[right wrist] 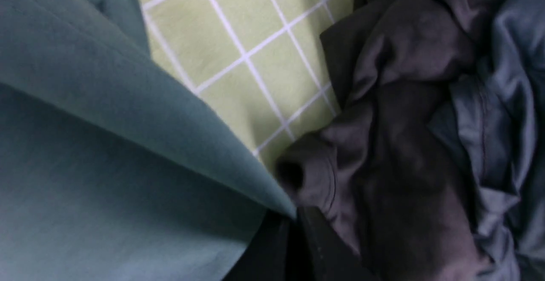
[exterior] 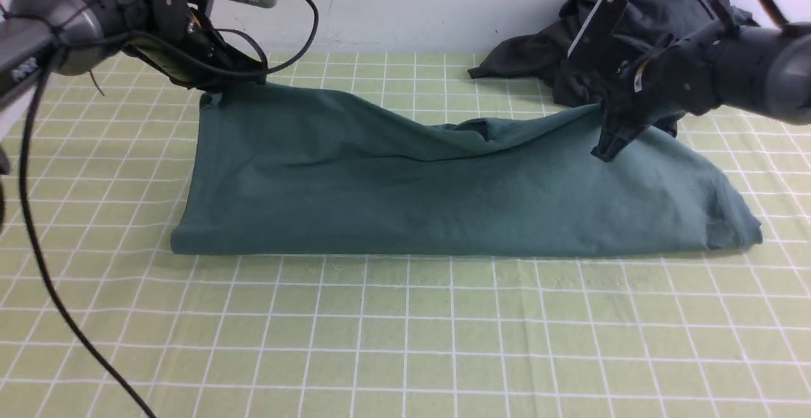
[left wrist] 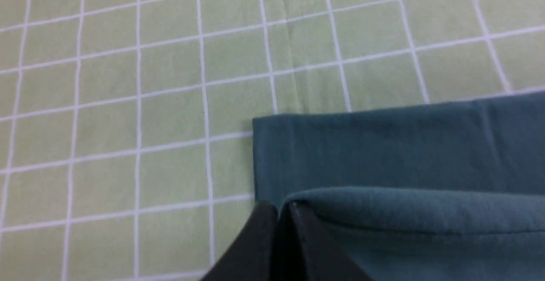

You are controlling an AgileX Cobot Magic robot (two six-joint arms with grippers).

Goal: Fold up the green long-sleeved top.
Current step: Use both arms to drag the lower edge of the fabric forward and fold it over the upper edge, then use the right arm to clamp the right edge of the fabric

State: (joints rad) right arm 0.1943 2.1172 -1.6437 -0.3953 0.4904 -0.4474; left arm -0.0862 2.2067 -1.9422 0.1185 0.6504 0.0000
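Jaws, two pairs, both closed tight on cloth: our left gripper (exterior: 214, 88) pinches the far left corner of the green top (exterior: 443, 196), our right gripper (exterior: 609, 142) the far right corner. We see no gap between the fingers of either.

Item, table cover (exterior: 405, 342): one, pale green with a white grid, spread under everything.

Item, green top: one, lying across the middle of the cover. Its near edge is a straight fold resting flat. Its upper layer is lifted at both held corners and sags between them. The left wrist view shows a lower layer flat on the cover just beyond the held corner. No sleeves show.

Item, heap of dark clothes (exterior: 538, 66): one, crumpled at the far right, just behind the right gripper. We cannot count the garments in it.

Item, cable (exterior: 38, 247): one, hanging loose from the left arm.

Step in hand, by our judgement: a fold in half, upper layer held over lower. The next move calls for lowering both corners level onto the lower layer's far edge, matching them, then opening, with the right side clear of the heap.
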